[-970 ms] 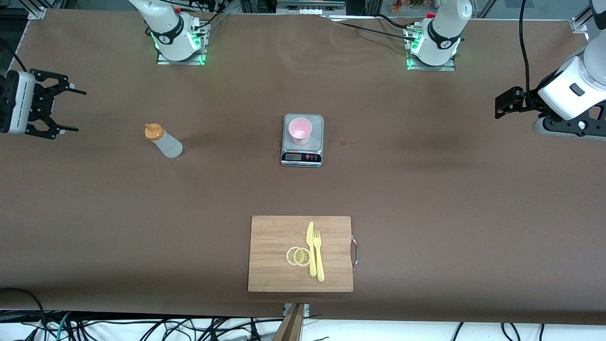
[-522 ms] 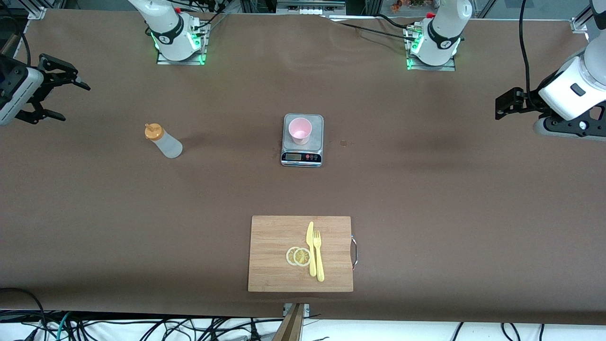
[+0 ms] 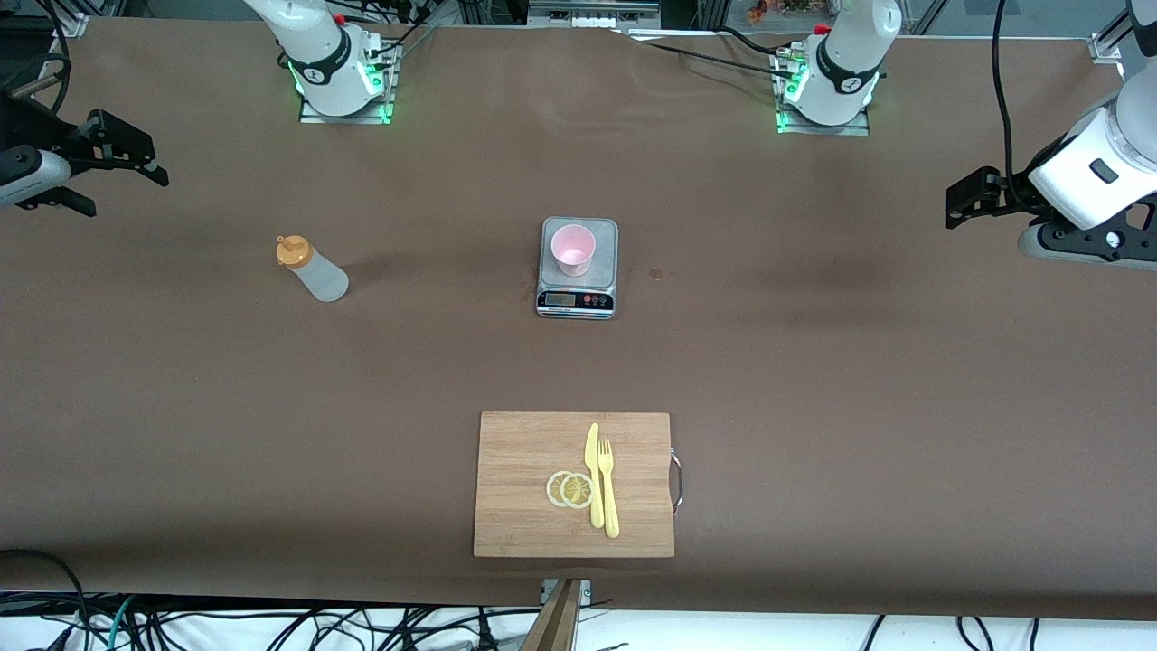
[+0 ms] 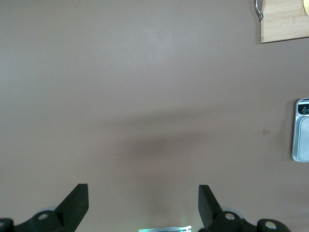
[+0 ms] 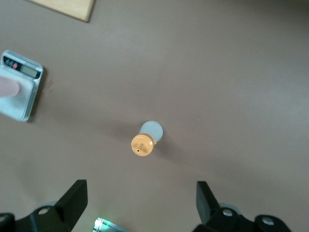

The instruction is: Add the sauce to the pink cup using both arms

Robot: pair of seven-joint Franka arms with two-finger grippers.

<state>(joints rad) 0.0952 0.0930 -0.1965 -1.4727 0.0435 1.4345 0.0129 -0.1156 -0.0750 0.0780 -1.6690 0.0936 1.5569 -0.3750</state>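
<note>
since a second ago only the right gripper [image 3: 99, 172] has shifted, climbing and tilting over the right arm's end of the table with its fingers spread and nothing between them; everything on the table and the left arm kept their places. going across the front view, next comes the sauce bottle [image 3: 312, 268], upright on the brown table [image 3: 813, 380] with its orange cap [image 3: 292, 251] on, well apart from both grippers but much closer to the right one. the right wrist view looks almost straight down on the bottle [image 5: 146, 139], so its long axis runs vertical and it sits just ahead of the open fingers; by my judgement that arm is the one placed to take it. at mid-table the pink cup [image 3: 573, 250] stands upright on the scale [image 3: 578, 268]; whether any sauce is in it i cannot tell. nearer the front camera lies the cutting board [image 3: 524, 452] with two lemon slices [image 3: 569, 489], a yellow knife [image 3: 594, 475] and fork [image 3: 609, 497]. at the left arm's end the left gripper [image 3: 972, 194] waits over bare table, its fingers [image 4: 77, 203] spread wide and holding nothing, the scale's edge [image 4: 301, 130] showing in its wrist view.
</note>
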